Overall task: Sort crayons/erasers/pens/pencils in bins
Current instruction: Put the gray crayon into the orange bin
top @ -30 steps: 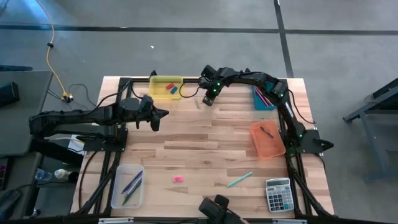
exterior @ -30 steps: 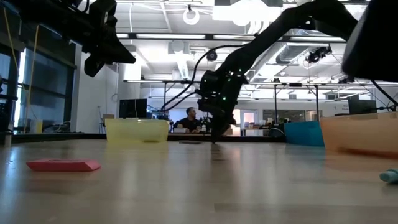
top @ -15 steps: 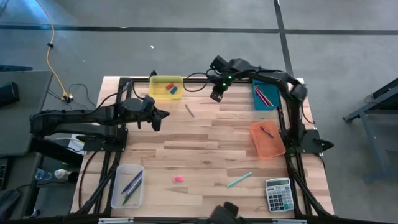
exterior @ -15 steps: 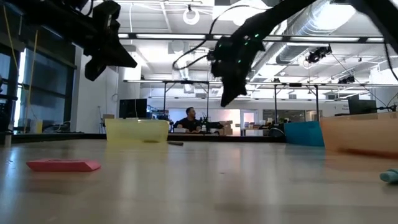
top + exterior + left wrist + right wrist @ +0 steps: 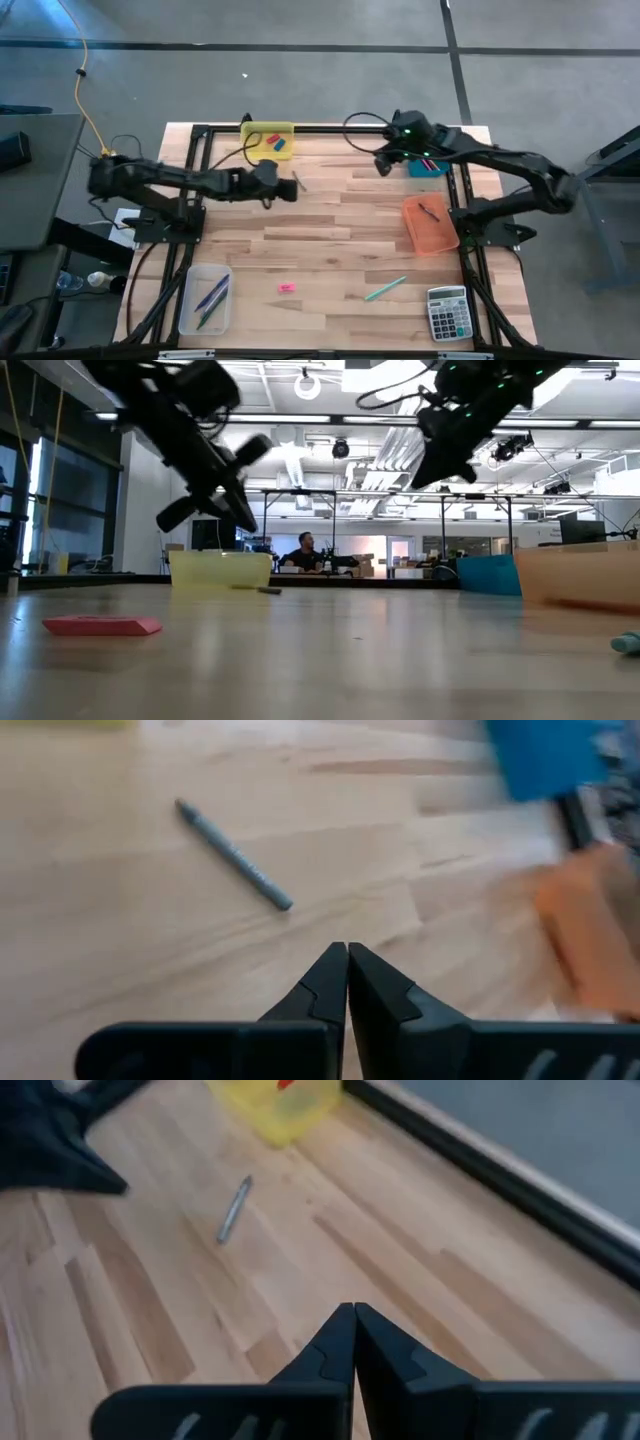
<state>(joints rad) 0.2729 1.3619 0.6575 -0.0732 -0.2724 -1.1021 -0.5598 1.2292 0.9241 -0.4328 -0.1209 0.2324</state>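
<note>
Sorting is well along but unfinished, judging from the worktop [image 5: 330, 225]. Nearest the low camera, a pink eraser [image 5: 287, 288] and a pale green stick [image 5: 385, 289] lie loose on the bare wood, with a grey calculator [image 5: 447, 312] at the near right corner, apart from the work. At the near left, the clear bin [image 5: 190, 312] holds a few thin blue and green sticks. Midway back on the right, the orange bin [image 5: 432, 232] carries one dark stick.

Farther back, a short grey stick [image 5: 233, 855] rests unsorted on the wood, just beside the left end effector [image 5: 290, 187], whose fingers are pressed together and empty; it hovers above the worktop, reaching in from the left edge. The right end effector [image 5: 383, 165] hangs in the air near the far right, fingers likewise together with nothing between them.

At the far edge, the yellow bin [image 5: 252, 140] holds a red and a blue eraser, and the teal bin [image 5: 436, 169], partly hidden by the right arm, shows red and dark sticks inside. By that count three pieces appear still to need homes: the pink eraser, the green stick and the grey stick.
</note>
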